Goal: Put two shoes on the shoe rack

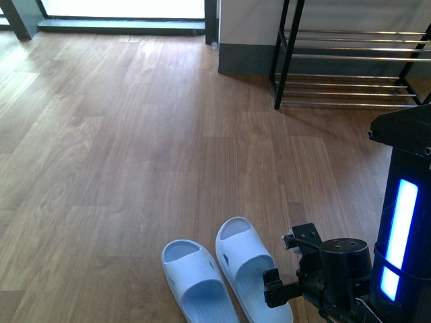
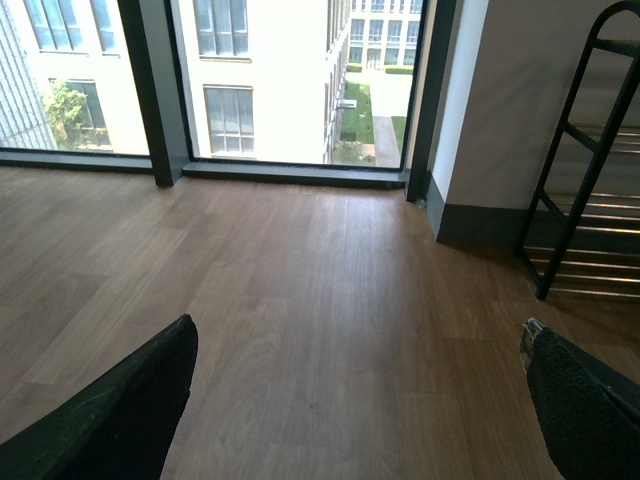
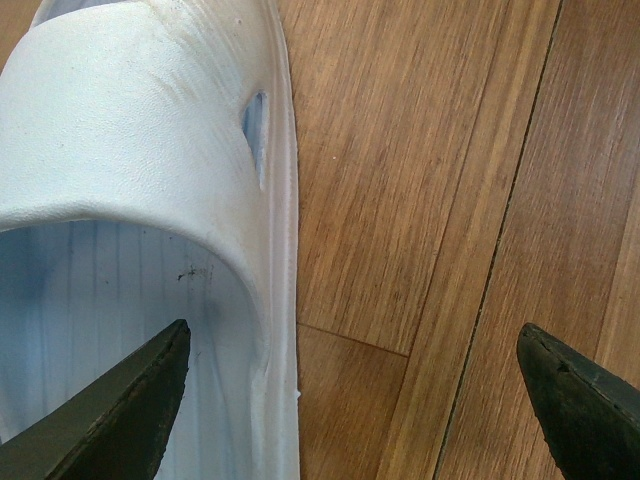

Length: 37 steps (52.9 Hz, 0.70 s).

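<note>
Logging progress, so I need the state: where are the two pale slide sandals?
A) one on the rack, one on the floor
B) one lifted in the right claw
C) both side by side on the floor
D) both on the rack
C: one sandal and its mate lie side by side on the wood floor, well short of the shoe rack, with the right claw open over one of them.

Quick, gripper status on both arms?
Left gripper: open, nothing between the fingers.
Right gripper: open, straddling the side wall of a slide sandal, not yet gripping it.
</note>
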Motion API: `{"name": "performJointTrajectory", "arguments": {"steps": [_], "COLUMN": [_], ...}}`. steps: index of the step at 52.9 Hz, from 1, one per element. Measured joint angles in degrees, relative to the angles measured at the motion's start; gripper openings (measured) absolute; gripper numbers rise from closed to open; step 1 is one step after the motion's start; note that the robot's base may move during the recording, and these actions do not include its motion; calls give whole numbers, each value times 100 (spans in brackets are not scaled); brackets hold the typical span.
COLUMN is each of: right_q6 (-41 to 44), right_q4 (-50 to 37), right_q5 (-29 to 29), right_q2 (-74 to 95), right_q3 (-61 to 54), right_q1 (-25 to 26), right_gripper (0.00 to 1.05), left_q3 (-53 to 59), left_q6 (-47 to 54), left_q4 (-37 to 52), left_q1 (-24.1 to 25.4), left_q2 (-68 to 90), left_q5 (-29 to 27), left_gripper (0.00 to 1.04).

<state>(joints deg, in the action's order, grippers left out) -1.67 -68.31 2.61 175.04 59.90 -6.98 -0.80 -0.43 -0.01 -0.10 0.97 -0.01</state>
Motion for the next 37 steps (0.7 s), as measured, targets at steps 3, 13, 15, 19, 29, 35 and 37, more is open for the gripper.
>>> {"name": "performJointTrajectory", "arguments": {"steps": [3, 13, 15, 19, 29, 35, 37], "right_q6": [0, 4, 9, 35, 98, 107, 107], "right_q4": [0, 0, 0, -7, -160, -197, -247], "right_q5": [-2, 2, 4, 2, 70, 111, 116], "right_q2": [0, 0, 0, 0, 11, 22, 37], "right_q3": [0, 0, 0, 0, 0, 2, 2], "right_q1": [0, 0, 0, 0, 4, 7, 11], "right_gripper": [96, 96, 96, 96, 96, 96, 96], "left_q3": [0, 0, 0, 0, 0, 0, 0], "left_q6": [0, 0, 0, 0, -2, 0, 0], "left_q4": [0, 0, 0, 0, 0, 0, 0], "left_q1": [0, 0, 0, 0, 0, 0, 0], "left_q2": [-2, -2, 0, -2, -2, -2, -2], "left_q5": [0, 0, 0, -2, 0, 0, 0], "left_gripper": [95, 95, 95, 95, 95, 95, 95]}}
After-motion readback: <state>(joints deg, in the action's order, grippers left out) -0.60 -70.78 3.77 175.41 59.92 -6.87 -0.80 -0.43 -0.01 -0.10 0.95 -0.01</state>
